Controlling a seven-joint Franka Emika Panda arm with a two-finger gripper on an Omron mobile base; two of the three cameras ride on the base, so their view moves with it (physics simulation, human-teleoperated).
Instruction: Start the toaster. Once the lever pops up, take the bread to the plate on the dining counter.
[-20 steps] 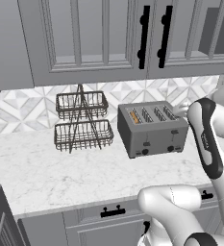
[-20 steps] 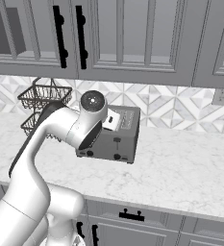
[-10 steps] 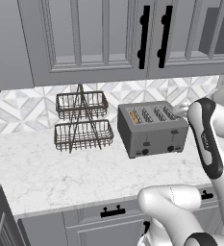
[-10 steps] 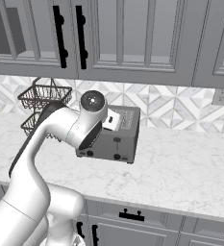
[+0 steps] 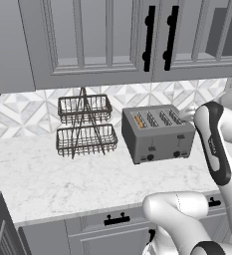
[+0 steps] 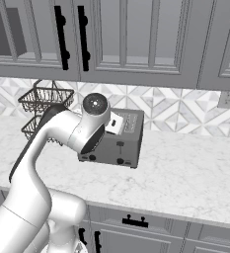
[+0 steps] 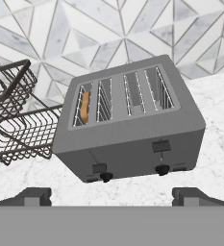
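The toaster is seen standing on the marble desk against the tiled backsplash; the bread is sunk in its leftmost slot in the hand view; the wire basket rack is set just beside it, to its left; the gripper is held released, fingertips wide apart, apart from the toaster's front levers.

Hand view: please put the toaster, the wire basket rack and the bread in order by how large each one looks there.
1. The toaster, largest.
2. The wire basket rack, though the picture's edge cuts it off, so its full size is unsure.
3. The bread, a thin sliver in the leftmost slot.
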